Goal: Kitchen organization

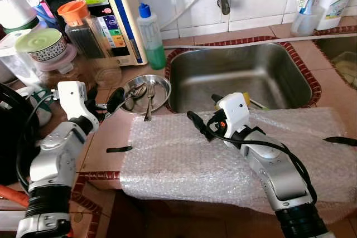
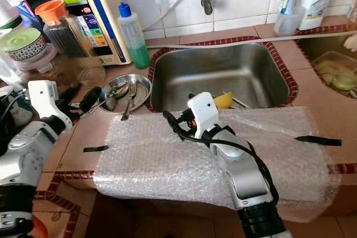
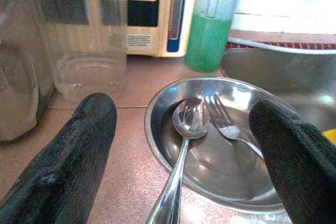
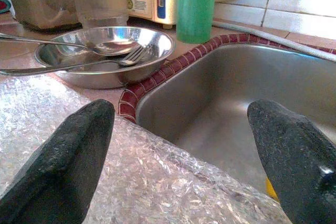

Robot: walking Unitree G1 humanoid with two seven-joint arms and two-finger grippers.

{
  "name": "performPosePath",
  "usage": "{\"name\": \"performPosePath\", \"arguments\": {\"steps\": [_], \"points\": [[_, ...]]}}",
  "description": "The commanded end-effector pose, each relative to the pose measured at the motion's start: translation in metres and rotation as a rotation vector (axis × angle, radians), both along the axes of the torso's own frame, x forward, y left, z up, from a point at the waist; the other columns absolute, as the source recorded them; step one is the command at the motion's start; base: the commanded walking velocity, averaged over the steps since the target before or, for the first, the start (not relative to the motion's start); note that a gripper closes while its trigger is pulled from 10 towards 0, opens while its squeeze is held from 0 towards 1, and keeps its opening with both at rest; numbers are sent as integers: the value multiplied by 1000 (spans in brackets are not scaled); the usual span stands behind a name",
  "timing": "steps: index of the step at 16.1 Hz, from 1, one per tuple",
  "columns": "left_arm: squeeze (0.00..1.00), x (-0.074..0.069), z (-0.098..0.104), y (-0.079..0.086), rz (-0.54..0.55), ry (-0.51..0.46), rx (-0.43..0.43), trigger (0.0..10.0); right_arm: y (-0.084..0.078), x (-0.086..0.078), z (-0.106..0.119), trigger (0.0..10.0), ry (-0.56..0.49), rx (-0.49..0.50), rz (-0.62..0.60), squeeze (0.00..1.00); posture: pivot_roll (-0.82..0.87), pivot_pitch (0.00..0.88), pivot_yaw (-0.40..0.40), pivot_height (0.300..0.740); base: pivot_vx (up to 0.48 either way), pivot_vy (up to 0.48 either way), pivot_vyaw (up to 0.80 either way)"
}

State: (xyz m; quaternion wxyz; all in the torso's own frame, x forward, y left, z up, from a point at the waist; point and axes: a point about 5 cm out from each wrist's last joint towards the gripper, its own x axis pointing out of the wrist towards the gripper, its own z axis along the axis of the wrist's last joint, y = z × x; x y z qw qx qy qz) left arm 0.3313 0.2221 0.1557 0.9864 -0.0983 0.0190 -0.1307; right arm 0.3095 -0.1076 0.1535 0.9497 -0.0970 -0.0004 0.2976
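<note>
gripper [image 4: 178, 156] spread over bubble wrap [image 4: 131, 182] | sink [image 4: 220, 103] | bowl [image 4: 157, 45]: spoon [image 4: 63, 43], fork [image 4: 89, 64]

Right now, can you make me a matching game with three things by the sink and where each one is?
Things:
1. spoon
2. green bottle
3. bubble wrap

Places:
A. spread over the counter's front edge
B. in the metal bowl with the fork
C. standing by the wall, left of the sink

Pairs: 1-B, 2-C, 3-A
</note>
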Motion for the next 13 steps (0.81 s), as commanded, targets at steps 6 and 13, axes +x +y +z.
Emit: {"name": "performPosePath", "arguments": {"steps": [6,13], "points": [[0,-5,2,6,-182,15,308,10000,9,-7,1,10000,-6,-65,111,0,-269,82,203,740,0,0,0],[0,7,9,9,-260,-11,563,10000,13,-13,-1,10000,-8,-99,154,0,-283,84,207,740,0,0,0]]}}
